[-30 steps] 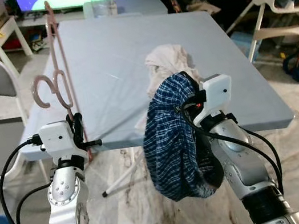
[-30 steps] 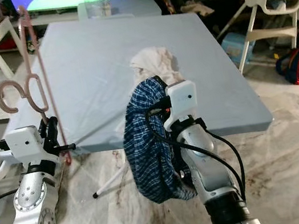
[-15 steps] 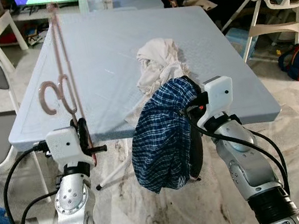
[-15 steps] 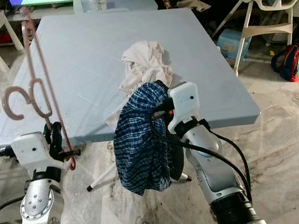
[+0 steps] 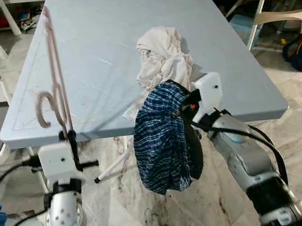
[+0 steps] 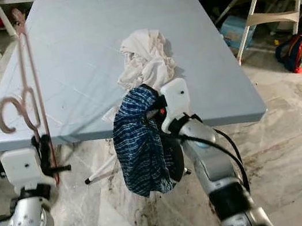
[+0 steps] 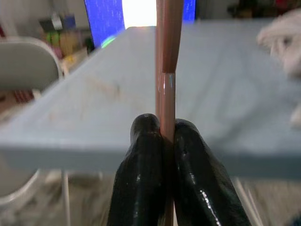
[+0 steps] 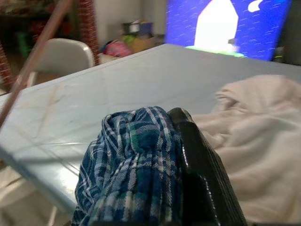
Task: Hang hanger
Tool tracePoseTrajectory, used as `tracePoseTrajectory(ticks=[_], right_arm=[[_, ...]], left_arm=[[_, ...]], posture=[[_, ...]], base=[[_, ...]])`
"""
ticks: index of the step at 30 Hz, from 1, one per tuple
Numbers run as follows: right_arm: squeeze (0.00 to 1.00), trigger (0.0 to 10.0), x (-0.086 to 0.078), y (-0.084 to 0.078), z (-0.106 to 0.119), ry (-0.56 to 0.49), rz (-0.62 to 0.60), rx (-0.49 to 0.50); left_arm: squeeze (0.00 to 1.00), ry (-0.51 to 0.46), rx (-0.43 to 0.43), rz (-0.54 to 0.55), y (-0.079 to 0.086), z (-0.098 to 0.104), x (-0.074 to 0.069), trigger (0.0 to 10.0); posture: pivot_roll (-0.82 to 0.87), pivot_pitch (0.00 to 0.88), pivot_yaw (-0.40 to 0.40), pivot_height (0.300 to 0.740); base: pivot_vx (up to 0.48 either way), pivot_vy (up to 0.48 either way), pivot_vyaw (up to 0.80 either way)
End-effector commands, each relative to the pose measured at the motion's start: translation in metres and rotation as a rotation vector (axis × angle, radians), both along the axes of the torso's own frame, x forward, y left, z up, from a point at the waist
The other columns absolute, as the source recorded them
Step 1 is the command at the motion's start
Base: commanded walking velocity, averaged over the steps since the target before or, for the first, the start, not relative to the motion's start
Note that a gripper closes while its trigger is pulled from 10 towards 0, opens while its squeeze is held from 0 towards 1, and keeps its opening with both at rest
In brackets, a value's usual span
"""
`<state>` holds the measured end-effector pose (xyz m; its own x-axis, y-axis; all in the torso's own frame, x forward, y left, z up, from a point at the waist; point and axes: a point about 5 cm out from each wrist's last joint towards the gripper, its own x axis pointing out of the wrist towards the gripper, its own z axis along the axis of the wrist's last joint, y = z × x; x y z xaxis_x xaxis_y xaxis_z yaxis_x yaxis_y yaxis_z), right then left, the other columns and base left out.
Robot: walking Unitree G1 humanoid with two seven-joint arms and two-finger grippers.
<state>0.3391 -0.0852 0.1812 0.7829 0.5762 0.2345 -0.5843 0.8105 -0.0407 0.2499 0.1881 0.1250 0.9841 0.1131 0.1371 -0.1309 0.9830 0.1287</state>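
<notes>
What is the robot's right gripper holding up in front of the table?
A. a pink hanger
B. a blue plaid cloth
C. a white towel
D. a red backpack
B: the right gripper is shut on the blue plaid cloth, which hangs before the table; the pink hanger is in the left gripper.

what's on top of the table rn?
On the blue table lies a crumpled white cloth. The plaid garment hangs off the right pincer before the table's edge, hiding the cloth's lower part.

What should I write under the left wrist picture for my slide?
Left gripper shut on a pink hanger, blue table beyond.
</notes>
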Motion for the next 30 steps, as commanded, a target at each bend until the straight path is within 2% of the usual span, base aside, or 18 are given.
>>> tracePoseTrajectory(ticks=[1,4,5,6,8,9,12,15,18,21,26,29,30], right_arm=[[0.00,10.0,0.010,0.004,0.018,-0.036,0.050,0.013],[0.00,10.0,0.035,0.010,0.058,-0.092,0.097,-0.001],[0.00,10.0,0.035,0.010,0.058,-0.092,0.097,-0.001],[0.00,10.0,0.049,0.012,0.085,-0.109,0.111,-0.008],[0.00,10.0,0.058,0.013,0.104,-0.085,0.125,-0.007],[0.00,10.0,0.066,0.012,0.119,-0.067,0.086,-0.028],[0.00,10.0,0.073,0.011,0.130,-0.024,0.043,-0.040],[0.00,10.0,0.080,-0.003,0.153,-0.041,-0.140,-0.012],[0.00,10.0,0.079,-0.032,0.200,-0.189,-0.365,0.124],[0.00,10.0,0.068,-0.052,0.241,-0.352,-0.445,0.194],[0.00,10.0,0.060,-0.066,0.260,-0.458,-0.512,0.166],[0.00,10.0,0.061,-0.071,0.255,-0.448,-0.524,0.163],[0.00,10.0,0.064,-0.074,0.246,-0.434,-0.537,0.139]], left_arm=[[0.00,-0.009,0.017,-0.016,-0.003,0.004,-0.001,10.0],[0.00,-0.010,0.015,-0.014,-0.004,0.005,0.000,10.0],[0.00,-0.010,0.015,-0.014,-0.004,0.005,0.000,10.0],[0.00,-0.013,0.009,-0.006,-0.004,0.006,-0.001,10.0],[0.00,-0.015,0.008,-0.001,-0.004,0.007,-0.002,10.0],[0.00,-0.014,0.006,0.009,-0.003,0.007,-0.005,10.0],[0.00,-0.010,0.001,0.023,-0.003,0.005,-0.008,10.0],[0.00,-0.008,-0.003,0.035,-0.003,0.004,-0.012,10.0],[0.00,-0.011,-0.008,0.048,-0.003,0.005,-0.015,10.0],[0.00,-0.013,-0.009,0.056,-0.003,0.006,-0.016,10.0],[0.00,-0.016,-0.008,0.055,-0.003,0.007,-0.015,10.0],[0.00,-0.017,-0.009,0.051,-0.004,0.008,-0.014,10.0],[0.00,-0.017,-0.009,0.046,-0.005,0.008,-0.013,10.0]], posture=[[0.29,0.222,-0.109,0.740],[0.30,0.227,-0.117,0.740],[0.30,0.227,-0.117,0.740],[0.31,0.233,-0.125,0.740],[0.32,0.236,-0.134,0.740],[0.33,0.242,-0.142,0.740],[0.35,0.247,-0.152,0.740],[0.36,0.252,-0.160,0.740],[0.37,0.254,-0.166,0.740],[0.38,0.252,-0.166,0.740],[0.38,0.248,-0.160,0.740],[0.37,0.247,-0.157,0.740],[0.37,0.247,-0.157,0.740]], base=[[0.000,0.000,0.00],[0.000,0.000,0.00],[0.000,0.000,0.00],[0.000,0.000,0.00],[0.000,0.000,0.00],[0.000,0.000,0.00],[0.000,0.000,0.00],[0.000,0.000,0.00],[0.000,0.000,0.00],[0.000,0.000,0.00],[0.000,0.000,0.00],[0.000,0.000,0.00],[0.000,0.000,0.00]])
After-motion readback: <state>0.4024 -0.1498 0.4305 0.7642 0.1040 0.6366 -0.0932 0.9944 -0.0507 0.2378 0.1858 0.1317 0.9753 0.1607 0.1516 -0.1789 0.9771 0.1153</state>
